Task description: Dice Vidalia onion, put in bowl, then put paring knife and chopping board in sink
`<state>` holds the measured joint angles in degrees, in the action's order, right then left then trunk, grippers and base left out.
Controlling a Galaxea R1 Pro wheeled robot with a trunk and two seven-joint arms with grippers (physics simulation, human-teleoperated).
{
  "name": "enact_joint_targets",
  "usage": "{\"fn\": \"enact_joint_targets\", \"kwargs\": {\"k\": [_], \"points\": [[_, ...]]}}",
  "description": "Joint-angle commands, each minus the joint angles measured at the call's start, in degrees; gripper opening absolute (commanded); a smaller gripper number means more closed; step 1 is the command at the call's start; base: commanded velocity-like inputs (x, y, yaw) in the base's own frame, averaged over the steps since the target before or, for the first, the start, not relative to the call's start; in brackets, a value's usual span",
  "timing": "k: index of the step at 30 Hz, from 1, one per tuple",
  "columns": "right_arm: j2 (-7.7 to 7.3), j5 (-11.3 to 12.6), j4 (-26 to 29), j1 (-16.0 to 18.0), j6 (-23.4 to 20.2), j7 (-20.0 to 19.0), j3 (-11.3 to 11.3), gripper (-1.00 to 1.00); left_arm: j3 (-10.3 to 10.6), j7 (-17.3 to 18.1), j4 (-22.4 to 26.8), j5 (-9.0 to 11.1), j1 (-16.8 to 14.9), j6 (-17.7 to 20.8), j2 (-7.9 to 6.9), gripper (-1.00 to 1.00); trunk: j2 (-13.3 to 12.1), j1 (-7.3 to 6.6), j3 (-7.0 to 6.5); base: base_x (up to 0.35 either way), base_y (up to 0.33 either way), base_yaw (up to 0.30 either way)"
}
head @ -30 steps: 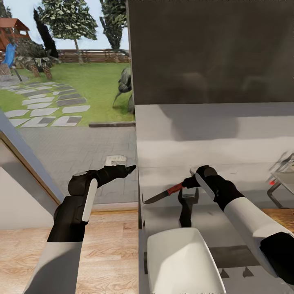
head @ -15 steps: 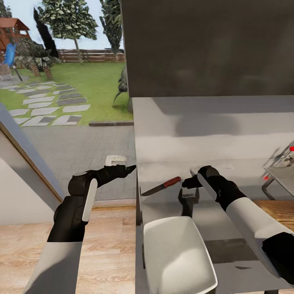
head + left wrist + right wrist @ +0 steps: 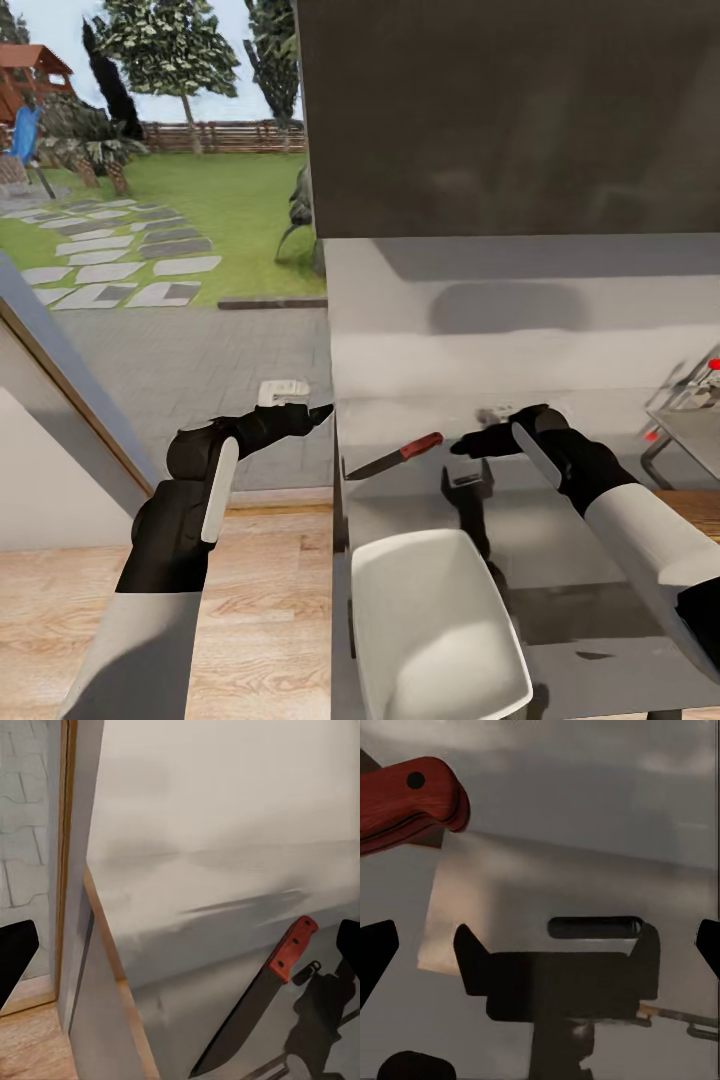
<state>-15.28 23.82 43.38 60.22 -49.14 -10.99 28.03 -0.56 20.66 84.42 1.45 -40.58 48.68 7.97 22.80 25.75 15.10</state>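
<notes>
Red-handled paring knife (image 3: 392, 457) (unmarked) beside right tool (image 3: 466, 443)

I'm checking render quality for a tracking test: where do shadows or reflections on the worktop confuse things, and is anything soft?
Head view: the right gripper casts a hard dark shadow on the countertop; the paring knife is sharp. Right wrist view: that shadow shows the jaws apart; the knife handle is crisp. Left wrist view: the glossy top shows hazy streaks.
</notes>
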Motion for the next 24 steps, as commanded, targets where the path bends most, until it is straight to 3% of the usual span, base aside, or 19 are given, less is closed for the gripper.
{"fn": "enact_joint_targets", "kwargs": {"k": [1,7,8,11,15,16,18,19,20,21,22,23,24], "points": [[-0.42,-0.44,0.1,0.07,-0.01,-0.88,0.18,1.0,-0.06,0.08,0.04,0.13,-0.06,0.37,0.03,1.0,0.12,0.04,0.11,0.0,-0.103,0.0],[-0.72,-0.44,0.85,0.07,0.26,-1.05,0.42,1.0,-0.12,0.08,0.06,0.13,-0.07,0.42,-0.07,1.0,0.12,0.04,0.11,0.0,-0.232,0.0],[-1.18,-0.58,3.99,0.07,0.36,-1.12,2.47,1.0,-0.14,0.08,0.07,0.13,-0.07,0.45,-0.13,1.0,0.12,0.04,0.11,0.0,-0.06,0.0],[-2.52,-2.55,6.42,0.07,1.99,-1.2,8.79,1.0,-0.07,0.08,0.05,0.13,-0.06,0.45,-0.07,1.0,0.12,0.04,0.11,0.0,-0.025,0.0],[-3.44,-7.3,7.77,0.07,8.13,-2.66,11.49,1.0,-0.06,0.08,0.05,0.13,-0.06,0.49,-0.06,1.0,0.12,0.04,0.11,0.0,-0.006,0.0],[-3.8,-13.58,8.12,0.07,12.2,-9.03,12.11,1.0,-0.06,0.08,0.04,0.13,-0.04,0.52,-0.06,1.0,0.12,0.04,0.11,0.0,-0.001,0.0],[-4.05,-20.51,8.28,0.07,15.06,-17.41,12.15,1.0,-0.05,0.08,0.04,0.13,-0.04,0.53,-0.06,1.0,0.12,0.04,0.11,0.0,0.0,0.0],[-4.1,-22.45,8.3,0.07,15.74,-19.61,12.15,1.0,-0.05,0.08,0.04,0.13,-0.04,0.54,-0.06,1.0,0.12,0.04,0.11,0.0,0.0,0.0],[-4.15,-26.48,8.4,0.07,16.99,-23.84,12.12,1.0,-0.05,0.08,0.04,0.13,-0.03,0.54,-0.06,1.0,0.12,0.04,0.11,0.0,0.0,0.0],[-4.24,-36.24,8.76,0.07,19.46,-32.51,12.1,1.0,-0.05,0.08,0.04,0.13,-0.03,0.54,-0.06,1.0,0.12,0.04,0.11,0.0,0.0,0.0],[-4.24,-37.9,8.81,0.07,19.91,-34.0,12.11,1.0,-0.05,0.08,0.04,0.13,-0.03,0.54,-0.06,1.0,0.12,0.04,0.11,0.0,0.0,0.0],[-4.33,-42.13,8.9,0.07,21.34,-38.19,12.12,1.0,-0.05,0.08,0.04,0.13,-0.03,0.54,-0.06,1.0,0.12,0.04,0.11,0.0,0.0,0.0],[-4.73,-44.79,8.94,0.07,22.54,-41.73,12.12,1.0,-0.05,0.08,0.04,0.13,-0.03,0.54,-0.06,1.0,0.12,0.04,0.11,0.0,0.0,0.0]]}}
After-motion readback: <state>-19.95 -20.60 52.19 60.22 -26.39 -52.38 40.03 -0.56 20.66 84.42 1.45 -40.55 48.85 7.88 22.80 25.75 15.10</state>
